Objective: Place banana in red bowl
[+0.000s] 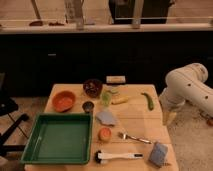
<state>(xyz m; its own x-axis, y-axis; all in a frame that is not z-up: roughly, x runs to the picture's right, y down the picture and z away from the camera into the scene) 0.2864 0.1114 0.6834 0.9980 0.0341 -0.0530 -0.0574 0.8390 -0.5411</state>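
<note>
Spreading left of the claw (170, 118), the wooden table (140, 122) holds a green tray (55, 141) at its near left corner. The red bowl (64, 101) sits far to the claw's left, beyond the banana (120, 100), which lies on the tabletop nearer the claw, apart from the bowl. The claw hangs wide and empty beside the table's right edge.

Gripper (170, 118) hanging off worktop (135, 122) right edge, fingers apart but barely resolvable, arm (192, 87) cropped at right, worktop front cropped at bottom
</note>
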